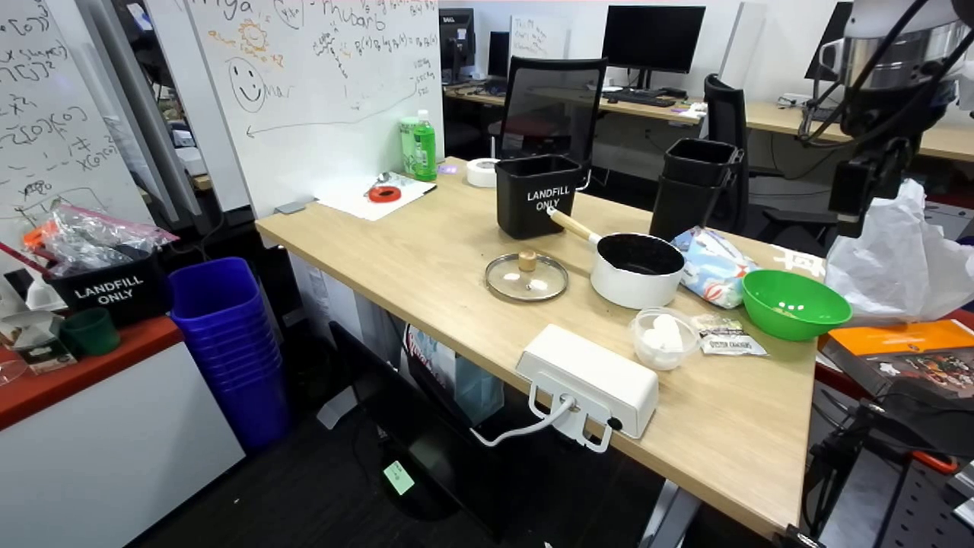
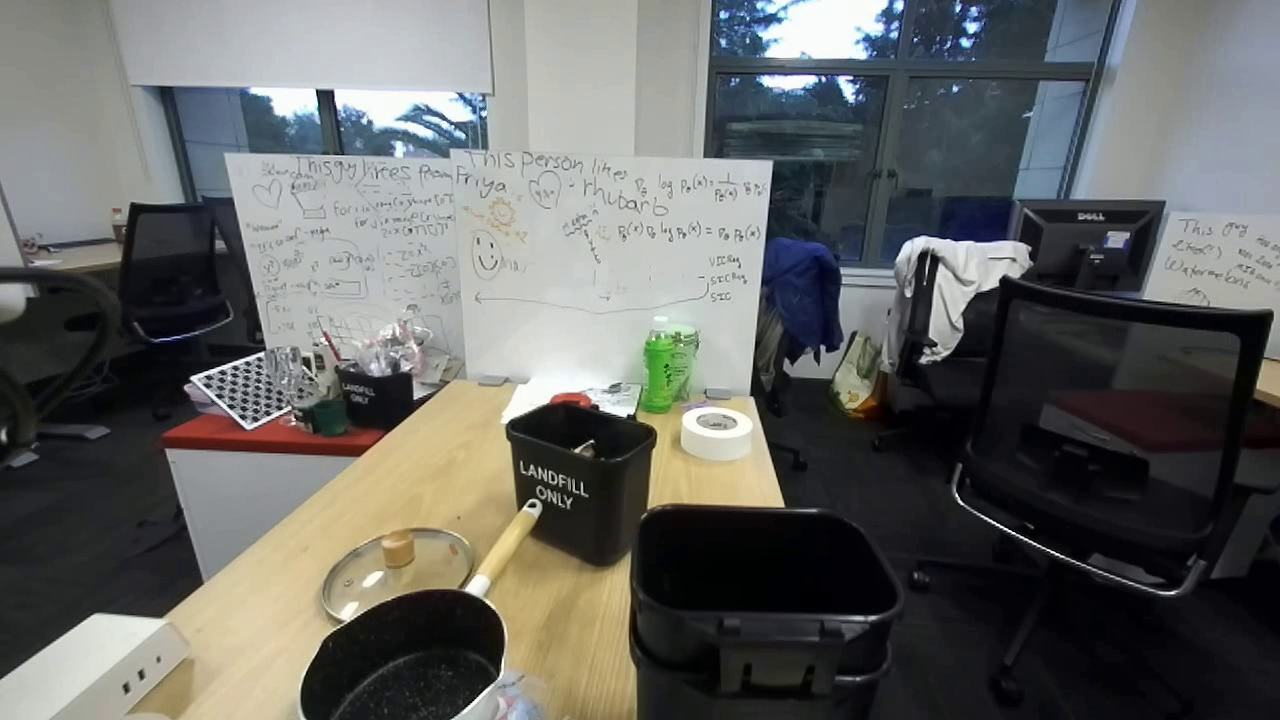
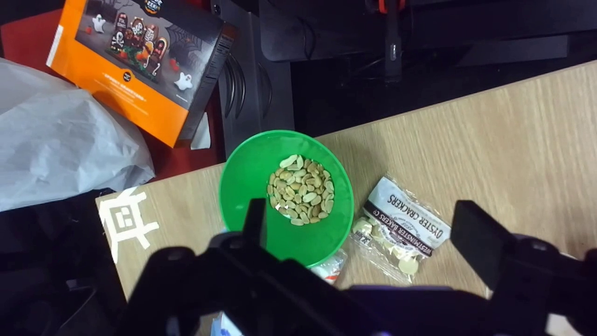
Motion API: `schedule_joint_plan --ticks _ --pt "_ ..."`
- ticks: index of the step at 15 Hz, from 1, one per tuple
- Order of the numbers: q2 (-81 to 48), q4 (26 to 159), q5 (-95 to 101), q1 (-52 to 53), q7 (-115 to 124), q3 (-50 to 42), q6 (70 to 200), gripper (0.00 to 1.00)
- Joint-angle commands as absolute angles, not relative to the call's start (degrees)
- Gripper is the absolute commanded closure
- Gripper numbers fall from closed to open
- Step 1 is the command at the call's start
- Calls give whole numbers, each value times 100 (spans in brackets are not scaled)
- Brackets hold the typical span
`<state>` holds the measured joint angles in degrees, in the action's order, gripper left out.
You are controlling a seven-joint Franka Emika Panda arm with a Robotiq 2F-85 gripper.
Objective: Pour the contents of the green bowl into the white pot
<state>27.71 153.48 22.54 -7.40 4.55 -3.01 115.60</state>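
The green bowl (image 1: 810, 304) sits upright near the table's corner in an exterior view. Looking down in the wrist view, I see peanuts (image 3: 303, 191) heaped inside this green bowl (image 3: 245, 186). The white pot (image 1: 635, 285), dark inside, stands a short way off with its wooden handle toward a black bin; its interior (image 2: 410, 660) looks bare. My gripper (image 3: 361, 205) is open, its fingers wide apart and holding nothing. One finger (image 3: 255, 219) overlaps the bowl in the wrist view. From outside, the gripper (image 1: 851, 217) hangs well above the table, higher than the bowl.
Between bowl and pot lie a patterned bag (image 1: 715, 262) and a cracker packet (image 3: 406, 219). A clear tub (image 1: 663, 342) with white pieces, a white power strip (image 1: 590, 373) and a glass lid (image 1: 506, 283) are near the pot. Black bins (image 1: 689, 190) stand behind; a plastic bag (image 3: 65, 140) lies beyond the corner.
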Motion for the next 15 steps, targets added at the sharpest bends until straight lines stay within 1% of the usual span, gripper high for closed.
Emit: schedule_joint_plan --ticks 1,5,8,12,13,15 --pt "2515 15562 2363 -831 763 -233 11747 0" --pt "1986 15838 2404 -924 1288 -301 12378 0" --pt "1540 15878 3112 -1138 1822 -206 12862 0" --pt "1108 15828 4219 -1211 2564 -240 13104 0" --pt "1285 15881 3841 -1069 2304 -341 12925 0" --pt "1176 15864 4063 -1058 2489 -352 12996 0"
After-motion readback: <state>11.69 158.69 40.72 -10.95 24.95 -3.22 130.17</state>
